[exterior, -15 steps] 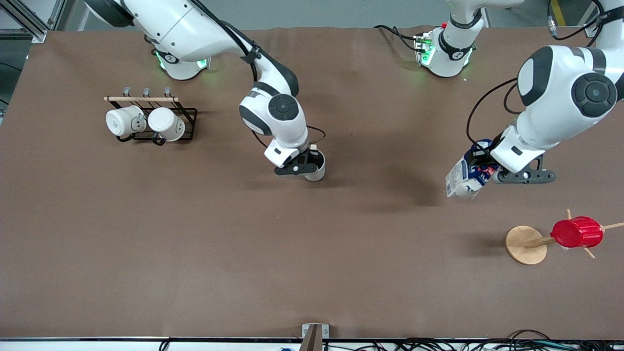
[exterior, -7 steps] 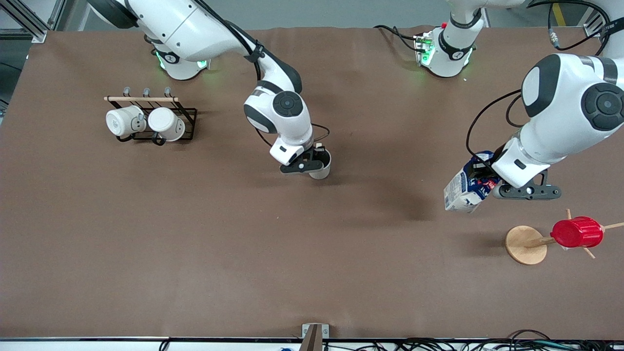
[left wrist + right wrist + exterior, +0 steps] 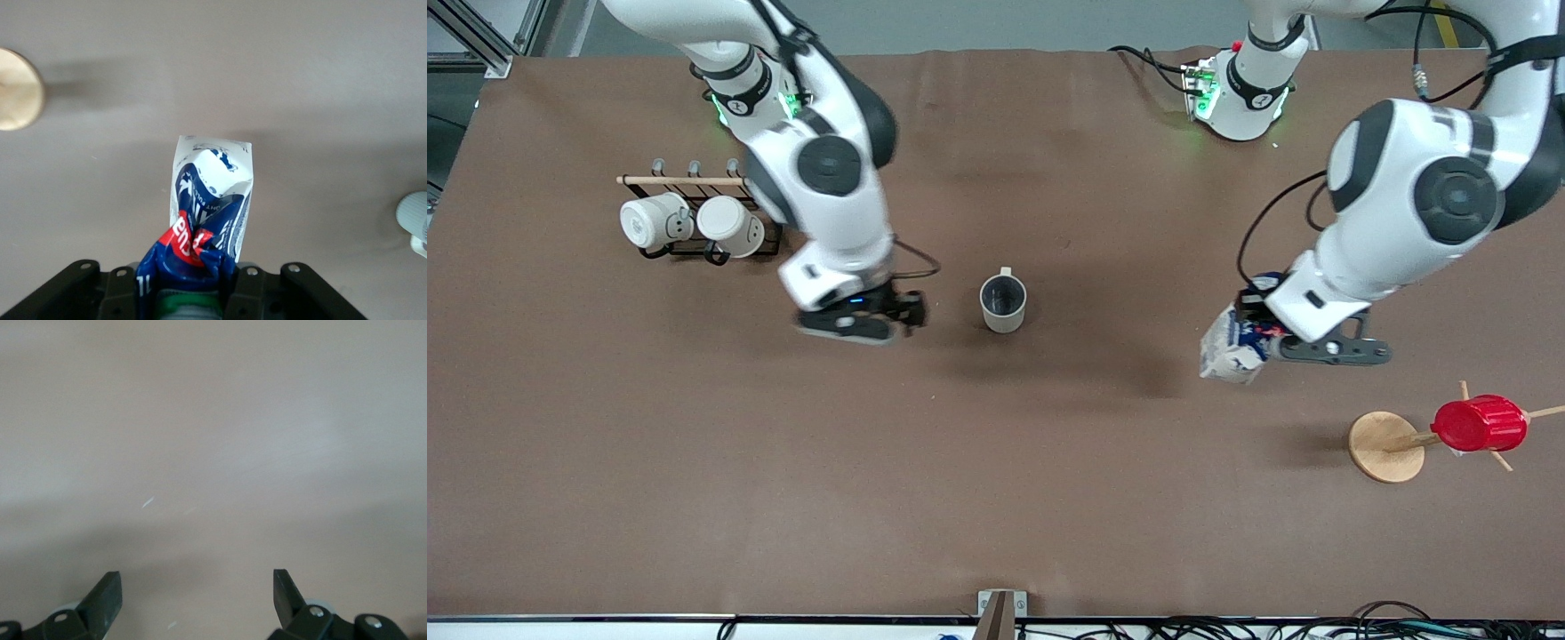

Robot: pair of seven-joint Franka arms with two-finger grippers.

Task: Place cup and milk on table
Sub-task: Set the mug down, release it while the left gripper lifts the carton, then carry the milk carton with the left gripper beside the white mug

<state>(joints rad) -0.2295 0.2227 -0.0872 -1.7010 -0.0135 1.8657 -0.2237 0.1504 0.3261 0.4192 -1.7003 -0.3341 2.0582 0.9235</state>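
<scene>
My left gripper point(image 3: 1258, 331) clamps the milk point(image 3: 1230, 351) tilted over the table point(image 3: 996, 462), its base toward 8 o'clock, cup point(image 3: 1003, 304) upright mid-table, my right gripper point(image 3: 889, 313) spread empty beside it

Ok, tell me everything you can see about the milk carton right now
The milk carton is a small gable-top pack, dark blue and white with a red mark, apparently coated card, creased near the top. The left gripper is shut on its gable end, holding it tilted above the brown table, base pointing down. It hangs toward the left arm's end, not yet set down. Only the fingers touch it.
</scene>
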